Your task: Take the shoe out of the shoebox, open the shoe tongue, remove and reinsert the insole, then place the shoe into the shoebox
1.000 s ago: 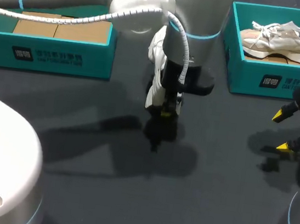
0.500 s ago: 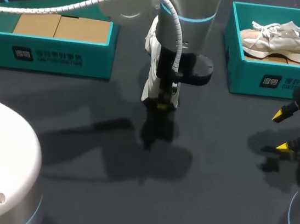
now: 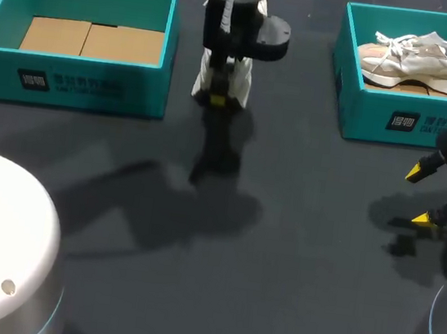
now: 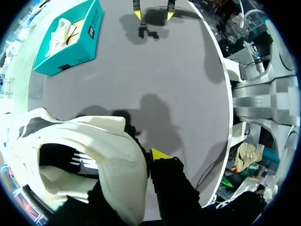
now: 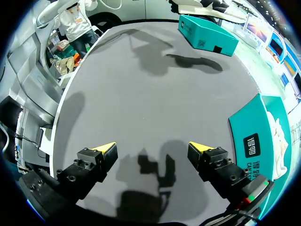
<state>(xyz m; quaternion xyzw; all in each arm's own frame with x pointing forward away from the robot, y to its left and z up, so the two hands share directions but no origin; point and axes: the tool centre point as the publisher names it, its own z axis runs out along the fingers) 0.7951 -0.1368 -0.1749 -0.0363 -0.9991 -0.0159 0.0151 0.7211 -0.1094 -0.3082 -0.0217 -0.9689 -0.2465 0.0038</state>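
Shoe [image 4: 94, 157], white, hangs off the table [image 3: 273, 289] just beside the empty shoebox [image 3: 78, 82], at that box's right-hand end wall, gripped by the left gripper [image 3: 216, 98]; one yellow finger shows against the outside of the shoe's collar and the other is hidden by the shoe, so the clamp on the collar wall is judged from the fact that the shoe is carried in the air; holding it by the rim leaves the opening facing the wrist camera and the tongue and insole free, which suits the steps to come; it looks as if the shoe is out of its box and not yet set down, so the task is at an early stage; the right gripper [image 5: 153, 149] hovers well apart from the empty shoebox, on the far side of the held shoe, its fingers spread wide with nothing between them, probably waiting to help with the tongue; beyond it, farthest from the empty shoebox, stands the other shoebox [image 3: 394, 119] with a second shoe [image 3: 419, 57] standing upright inside; counted: two teal shoeboxes, two pale shoes, two grippers, one of them loaded
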